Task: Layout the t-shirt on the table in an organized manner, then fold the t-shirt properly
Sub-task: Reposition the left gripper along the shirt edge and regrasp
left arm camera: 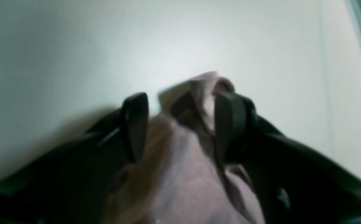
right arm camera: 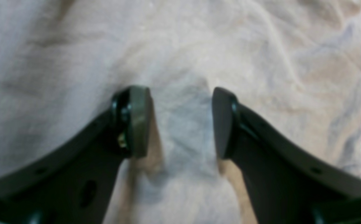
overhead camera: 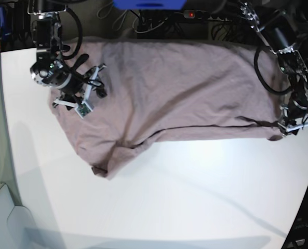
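T-shirt (overhead camera: 174, 93) on table (overhead camera: 185, 197), corner between part-open left gripper (left arm camera: 180, 124), grip unclear, right gripper (right arm camera: 182, 121) open above it.

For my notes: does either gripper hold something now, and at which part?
Neither visibly grips. Left gripper stands open around a t-shirt corner; right gripper is open above it.

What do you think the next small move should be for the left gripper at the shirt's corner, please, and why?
Probably bring the left gripper onto the t-shirt's corner and close it there. Its jaws stand apart with the corner cloth lying loosely between them, so nothing looks pinched. The shirt lies spread across the table, though a fold runs along its near edge, which likely needs smoothing next.
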Motion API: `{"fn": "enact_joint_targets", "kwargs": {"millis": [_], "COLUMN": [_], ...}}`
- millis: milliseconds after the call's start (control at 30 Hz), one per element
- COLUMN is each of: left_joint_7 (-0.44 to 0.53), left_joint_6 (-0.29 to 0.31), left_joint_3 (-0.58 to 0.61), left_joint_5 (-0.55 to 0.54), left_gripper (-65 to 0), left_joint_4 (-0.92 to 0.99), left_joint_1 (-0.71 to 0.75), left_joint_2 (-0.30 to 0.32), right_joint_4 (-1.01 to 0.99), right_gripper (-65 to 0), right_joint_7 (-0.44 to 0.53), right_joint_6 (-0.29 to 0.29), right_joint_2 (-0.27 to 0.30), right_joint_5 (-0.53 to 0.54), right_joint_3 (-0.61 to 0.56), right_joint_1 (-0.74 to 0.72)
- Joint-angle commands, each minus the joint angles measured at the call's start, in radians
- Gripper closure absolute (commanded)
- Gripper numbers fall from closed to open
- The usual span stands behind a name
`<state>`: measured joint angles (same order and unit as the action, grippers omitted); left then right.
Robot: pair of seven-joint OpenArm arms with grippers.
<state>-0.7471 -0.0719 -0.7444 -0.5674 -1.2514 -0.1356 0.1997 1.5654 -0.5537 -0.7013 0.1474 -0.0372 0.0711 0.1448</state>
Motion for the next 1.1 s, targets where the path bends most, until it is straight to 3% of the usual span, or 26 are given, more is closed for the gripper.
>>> {"fn": "enact_joint_targets", "kwargs": {"millis": [0, 300, 500, 833, 933, 1033, 1067], "left_joint_7": [0.019, 0.021, 0.021, 0.071, 0.076, 0.073, 0.070], "left_joint_6": [0.005, 0.005, 0.005, 0.007, 0.007, 0.007, 0.007], "left_joint_3": [0.001, 0.003, 0.004, 0.006, 0.006, 0.006, 0.006], "left_joint_5": [-0.015, -0.015, -0.015, -0.013, -0.004, 0.001, 0.001], "left_gripper": [-33.2, -32.7, -20.2, -19.3, -12.7, 0.0, 0.0], "left_joint_4": [0.000, 0.045, 0.048, 0.138, 0.157, 0.157, 0.157], "left_joint_1": [-0.031, -0.063, -0.097, -0.124, -0.132, -0.154, -0.158], "left_joint_2": [0.017, 0.017, 0.017, 0.019, 0.019, 0.016, 0.016], "right_joint_4": [0.014, 0.013, 0.013, 0.013, 0.013, 0.013, 0.013], "right_gripper": [-29.1, -29.0, -29.0, -29.0, -29.0, -29.0, -29.0], "right_joint_7": [-0.001, -0.001, -0.001, -0.006, -0.006, -0.007, -0.007], "right_joint_6": [0.003, 0.003, 0.003, 0.003, 0.003, 0.003, 0.003], "right_joint_2": [0.007, 0.007, 0.007, 0.007, 0.008, 0.008, 0.008], "right_joint_5": [0.003, 0.003, 0.001, 0.000, 0.000, -0.002, -0.002], "right_joint_3": [0.002, -0.003, -0.003, 0.000, 0.002, 0.002, 0.002], "right_joint_1": [-0.004, -0.003, -0.003, -0.001, -0.001, -0.001, -0.001]}}
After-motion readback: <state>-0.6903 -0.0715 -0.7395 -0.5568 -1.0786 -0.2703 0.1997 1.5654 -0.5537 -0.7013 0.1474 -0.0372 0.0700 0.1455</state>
